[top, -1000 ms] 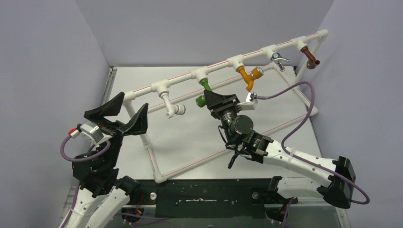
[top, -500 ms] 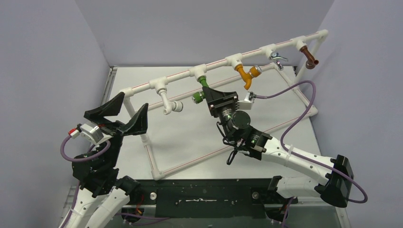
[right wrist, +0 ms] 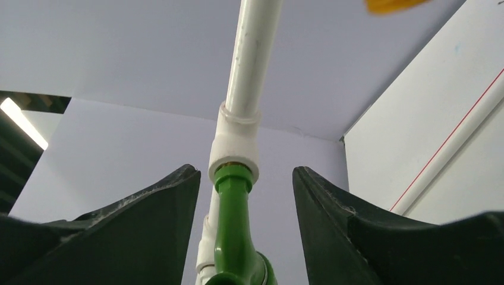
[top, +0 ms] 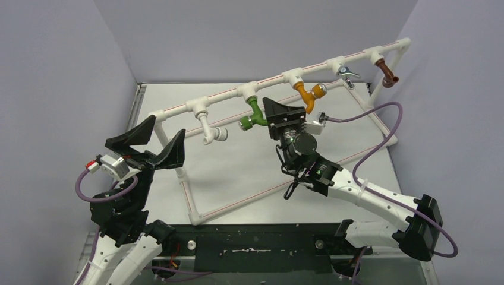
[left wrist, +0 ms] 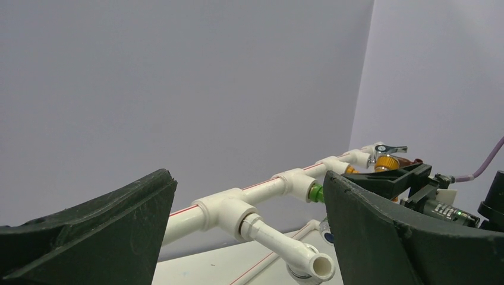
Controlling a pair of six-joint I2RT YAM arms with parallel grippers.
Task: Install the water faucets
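Note:
Five faucets hang from the white pipe frame's top rail (top: pixel 273 80): white (top: pixel 211 132), green (top: pixel 253 116), orange (top: pixel 310 95), silver (top: pixel 348 72) and brown (top: pixel 388 74). My right gripper (top: pixel 268 111) is open around the green faucet. In the right wrist view the green faucet (right wrist: pixel 236 237) sits screwed into a white tee (right wrist: pixel 235 151), between the spread fingers with a gap on each side of my right gripper (right wrist: pixel 243 178). My left gripper (top: pixel 159 138) is open and empty, near the frame's left end. Its wrist view shows the white faucet (left wrist: pixel 279 243) beyond the left gripper (left wrist: pixel 246 237).
The frame's red-striped lower pipes (top: pixel 238 205) lie across the white table (top: pixel 226 172). A purple cable (top: pixel 374 148) loops from the right wrist over the frame's right side. Grey walls close in on the left, back and right.
My right gripper has moved slightly farther back, so the green faucet shows more fully with its spout pointing left. The pipe frame shifted slightly back and left. The left arm has not moved.

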